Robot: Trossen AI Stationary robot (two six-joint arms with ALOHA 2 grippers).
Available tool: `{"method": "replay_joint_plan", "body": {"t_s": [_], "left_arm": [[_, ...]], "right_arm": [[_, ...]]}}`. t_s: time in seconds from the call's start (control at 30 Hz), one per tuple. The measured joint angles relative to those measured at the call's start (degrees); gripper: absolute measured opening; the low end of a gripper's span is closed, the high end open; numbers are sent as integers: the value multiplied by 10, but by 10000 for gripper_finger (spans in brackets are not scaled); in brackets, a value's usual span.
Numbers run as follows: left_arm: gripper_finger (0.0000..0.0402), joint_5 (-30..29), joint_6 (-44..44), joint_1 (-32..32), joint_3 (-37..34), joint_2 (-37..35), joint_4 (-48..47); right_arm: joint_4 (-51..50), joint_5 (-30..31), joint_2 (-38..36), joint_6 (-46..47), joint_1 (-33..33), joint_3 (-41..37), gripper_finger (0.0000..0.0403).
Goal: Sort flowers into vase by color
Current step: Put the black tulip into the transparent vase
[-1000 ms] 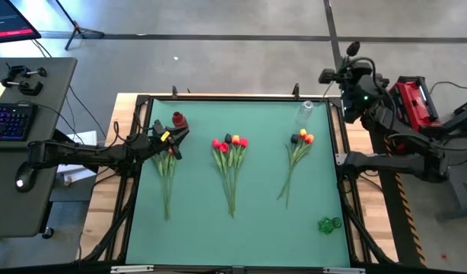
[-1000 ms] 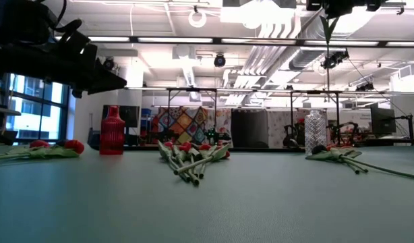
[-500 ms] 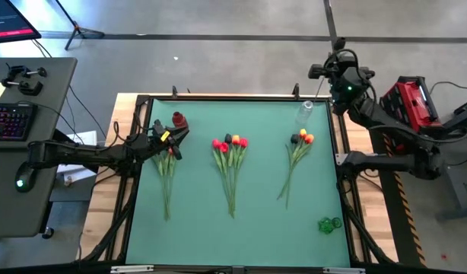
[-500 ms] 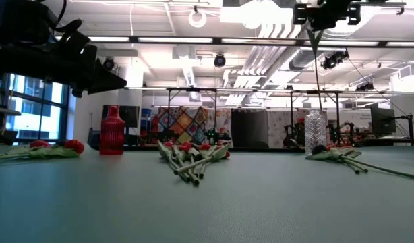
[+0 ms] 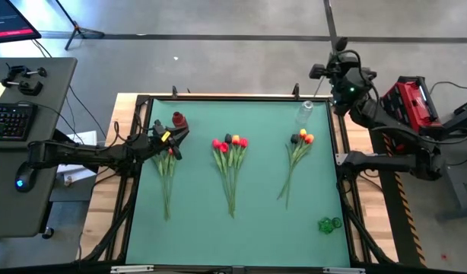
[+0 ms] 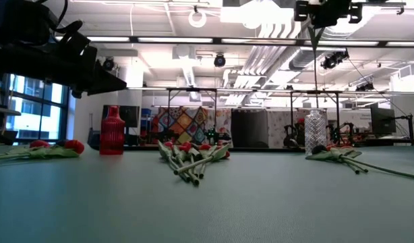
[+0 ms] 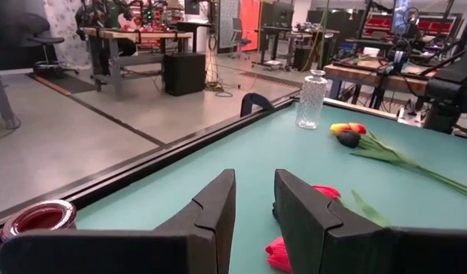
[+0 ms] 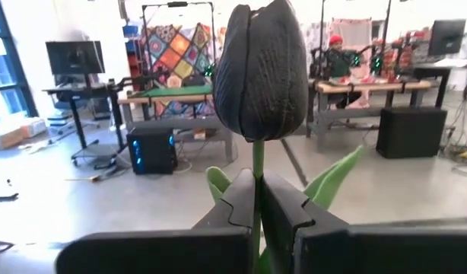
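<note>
**Right gripper carries a near-black tulip above the far right corner**

No brand, label or writing can be read on any object in these views.

The right gripper (image 8: 258, 202) is pressed together on the green stem of a black tulip (image 8: 259, 72), whose head stands upright just beyond the fingertips. From above, this gripper (image 5: 334, 70) sits high over the far right corner of the green table (image 5: 256, 228), just beyond the clear vase (image 5: 305, 111). Only the level view shows the stem (image 6: 315, 61) hanging straight down from the gripper, its lower end above that clear vase (image 6: 315, 132).

The left gripper (image 7: 252, 199) has its fingers spread, with nothing between them. It hovers near the far left corner, by the red vase (image 5: 179, 119) and over the left bunch of flowers (image 5: 167, 171). Its wrist camera shows red heads (image 7: 325, 192) of the middle bunch lying ahead of the fingers.

The middle bunch (image 5: 230, 164) lies at the table's centre with red, orange and dark heads. The right bunch (image 5: 296, 156), orange and dark, lies toward the right edge. A small green object (image 5: 329, 224) sits near the near right corner; what it is cannot be told.
</note>
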Motion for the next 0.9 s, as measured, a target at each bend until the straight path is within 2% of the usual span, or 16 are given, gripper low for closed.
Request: {"method": "replay_joint_plan", "body": {"t_s": [0.37, 0.53, 0.9], "left_arm": [[80, 0, 0, 0, 0, 0, -2], [80, 0, 0, 0, 0, 0, -3], [80, 4, 0, 0, 0, 0, -7]], "right_arm": [[-41, -1, 19, 37, 0, 0, 0], [-100, -4, 52, 101, 0, 0, 0], [-204, 50, 131, 223, 16, 0, 0]]}}
